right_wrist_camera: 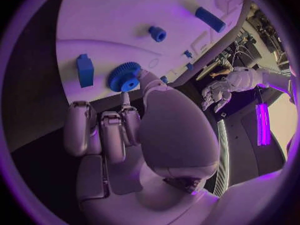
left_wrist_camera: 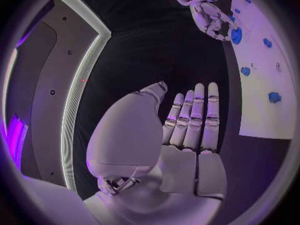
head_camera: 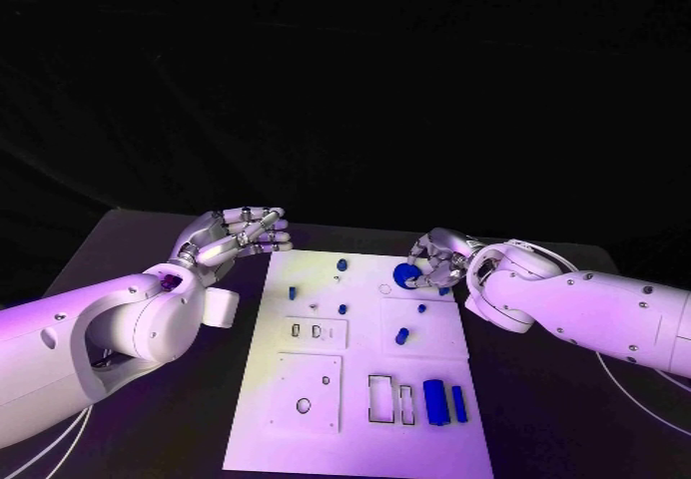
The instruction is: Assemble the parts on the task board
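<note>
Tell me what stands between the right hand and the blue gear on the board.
Nothing visible. The right hand is already at the blue gear, a fingertip touching its rim, at the far right edge of the task board.

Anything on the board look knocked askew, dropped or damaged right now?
Nothing stands out. The blue parts lie scattered on the task board, none visibly off its edge or broken. The right hand is at the blue gear near the board's far right side; the left hand hovers off the far left corner.
</note>
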Robot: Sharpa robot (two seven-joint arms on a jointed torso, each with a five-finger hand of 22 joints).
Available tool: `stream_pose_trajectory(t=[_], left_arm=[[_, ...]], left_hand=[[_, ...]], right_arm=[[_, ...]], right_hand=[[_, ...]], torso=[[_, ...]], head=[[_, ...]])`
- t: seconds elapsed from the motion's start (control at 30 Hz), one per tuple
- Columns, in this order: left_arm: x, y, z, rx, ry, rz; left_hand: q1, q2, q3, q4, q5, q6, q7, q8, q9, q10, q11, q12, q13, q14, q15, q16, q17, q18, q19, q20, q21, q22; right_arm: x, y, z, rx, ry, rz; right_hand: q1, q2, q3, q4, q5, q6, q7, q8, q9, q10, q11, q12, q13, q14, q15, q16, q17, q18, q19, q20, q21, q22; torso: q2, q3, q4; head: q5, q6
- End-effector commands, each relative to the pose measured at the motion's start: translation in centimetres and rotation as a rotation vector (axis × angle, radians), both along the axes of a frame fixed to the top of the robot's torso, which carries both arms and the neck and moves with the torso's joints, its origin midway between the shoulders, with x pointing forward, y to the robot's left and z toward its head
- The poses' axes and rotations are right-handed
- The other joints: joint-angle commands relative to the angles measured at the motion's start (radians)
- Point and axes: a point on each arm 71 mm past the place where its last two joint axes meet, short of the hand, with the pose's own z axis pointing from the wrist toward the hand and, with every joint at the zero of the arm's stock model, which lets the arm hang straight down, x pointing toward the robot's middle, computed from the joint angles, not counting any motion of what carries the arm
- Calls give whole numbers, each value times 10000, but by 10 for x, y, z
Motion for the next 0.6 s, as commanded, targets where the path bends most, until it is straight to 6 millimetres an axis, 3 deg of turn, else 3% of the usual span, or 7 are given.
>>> stream_pose_trajectory(t=[0.03,0.6], left_arm=[[0,-3,1,-85,-14,-253],[0,-4,1,-118,16,-379]], left_hand=[[-81,-12,67,6,-3,-69,511,-48,-13,-43,53,-64,14,-1,67,-35,23,130,34,48,-39,-20],[-82,-11,75,3,-3,-70,512,-53,-14,-44,54,-68,14,-4,68,-38,28,131,34,49,-42,-24]], right_arm=[[0,-2,-2,-5,37,-177],[4,-2,-8,-182,313,-214]], right_hand=[[78,55,20,67,70,-7,-11,72,21,69,-12,49,627,890,45,39,1839,-87,101,-15,46,34],[192,68,112,58,70,12,-16,106,16,69,-18,67,652,899,42,53,1884,-109,161,-18,118,142]], torso=[[-4,6,2],[15,18,-3]], head=[[7,2],[-24,-12]])
